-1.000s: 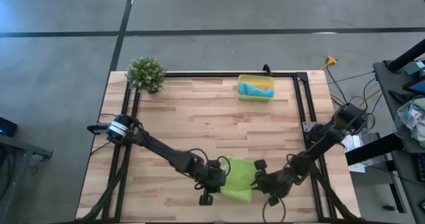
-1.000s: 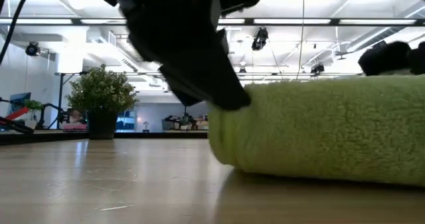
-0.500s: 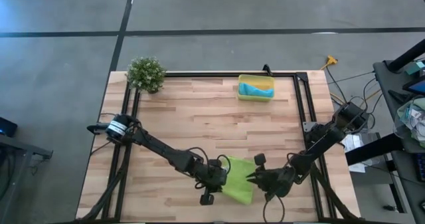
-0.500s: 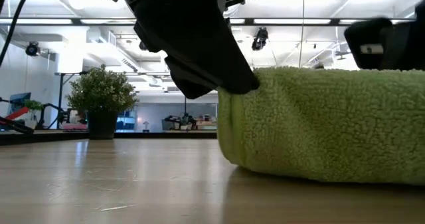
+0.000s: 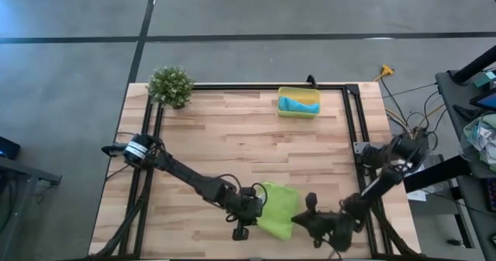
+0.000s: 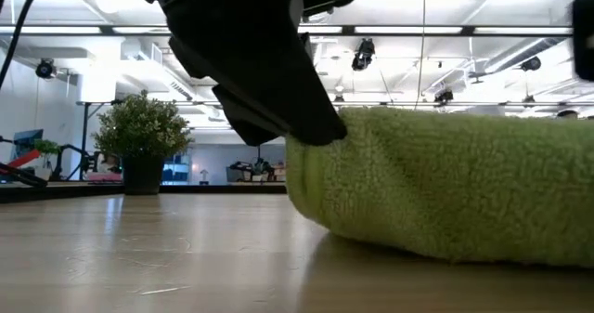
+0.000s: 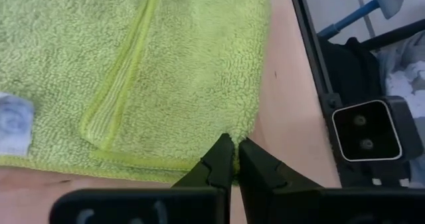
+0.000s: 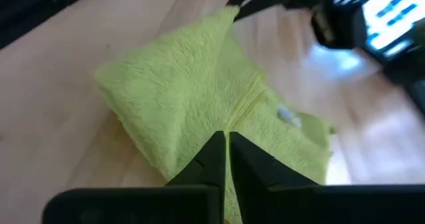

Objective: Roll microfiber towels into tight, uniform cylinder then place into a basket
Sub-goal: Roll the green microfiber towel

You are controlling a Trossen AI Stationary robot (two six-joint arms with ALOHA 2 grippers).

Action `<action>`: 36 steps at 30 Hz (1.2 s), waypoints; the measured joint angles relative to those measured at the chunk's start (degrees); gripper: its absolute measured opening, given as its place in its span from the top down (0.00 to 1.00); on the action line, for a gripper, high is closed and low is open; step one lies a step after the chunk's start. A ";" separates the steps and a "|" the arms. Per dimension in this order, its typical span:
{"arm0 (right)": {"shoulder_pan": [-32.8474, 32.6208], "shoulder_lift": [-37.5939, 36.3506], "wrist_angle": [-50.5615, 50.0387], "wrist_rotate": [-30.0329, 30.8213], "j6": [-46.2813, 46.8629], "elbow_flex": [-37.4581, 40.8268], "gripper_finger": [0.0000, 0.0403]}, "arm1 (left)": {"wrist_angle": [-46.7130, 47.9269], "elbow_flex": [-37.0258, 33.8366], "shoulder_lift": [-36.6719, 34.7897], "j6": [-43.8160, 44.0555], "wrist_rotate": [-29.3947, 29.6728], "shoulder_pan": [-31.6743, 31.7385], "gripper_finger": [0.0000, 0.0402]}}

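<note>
Since earlier frame: right arm pulled back toward bench near edge, its pincer snapped closed, off cloth. Left pincer (image 5: 253, 207) closed, tips pinning edge of lime-green microfiber towel (image 5: 277, 208), apparently to anchor half-formed fold. Right pincer (image 5: 311, 218) closed, empty, just beside towel. Turquoise-blue towel (image 5: 298, 104) already in bright-yellow plastic basket (image 5: 298, 113), far side of wooden bench (image 5: 232, 129).

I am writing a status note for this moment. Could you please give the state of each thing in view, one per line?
Lime-green towel: loosely folded on the table, not in the basket.
Turquoise towel: lying inside the basket.
Basket: upright at the table's far edge.
Left end effector: shut, at the green towel's edge.
Right end effector: shut, tips over the green towel.
Potted plant: upright, far left corner.
</note>
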State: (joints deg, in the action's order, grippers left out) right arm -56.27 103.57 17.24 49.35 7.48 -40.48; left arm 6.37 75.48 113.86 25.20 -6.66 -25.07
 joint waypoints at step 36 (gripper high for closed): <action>3.78 12.08 -9.01 -13.48 5.11 -16.12 0.98 | -6.51 -0.79 0.07 2.89 6.43 -0.54 1.00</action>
State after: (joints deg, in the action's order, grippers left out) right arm -52.49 115.66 8.23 35.86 12.59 -56.60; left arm -0.14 74.70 113.93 28.10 -0.23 -25.62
